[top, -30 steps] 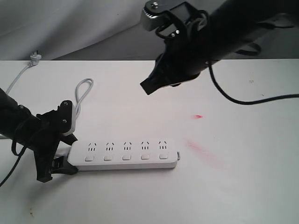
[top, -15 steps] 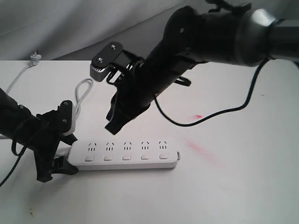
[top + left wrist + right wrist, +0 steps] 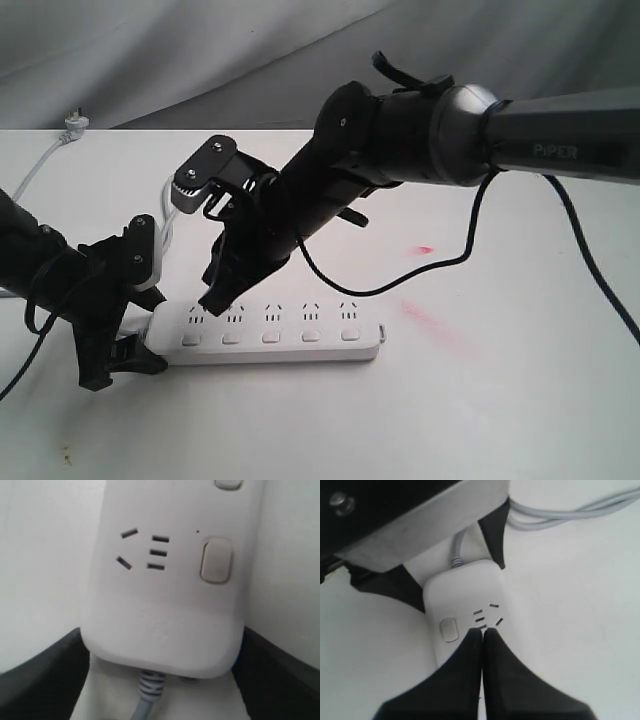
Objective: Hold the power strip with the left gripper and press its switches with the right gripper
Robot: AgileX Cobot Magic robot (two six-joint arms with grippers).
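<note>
White five-socket power strip [image 3: 290, 348] sits with its cord end pinched between the jaws of the left gripper [image 3: 146, 322]. The right gripper [image 3: 213, 300], jaws pressed together, points at the end socket slots [image 3: 487, 616]. Arm lettering [image 3: 555, 150] reads "PIPER".

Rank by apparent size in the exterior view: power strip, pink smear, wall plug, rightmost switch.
1. power strip, clearly largest.
2. pink smear.
3. wall plug, at the table's far edge.
4. rightmost switch.
</note>
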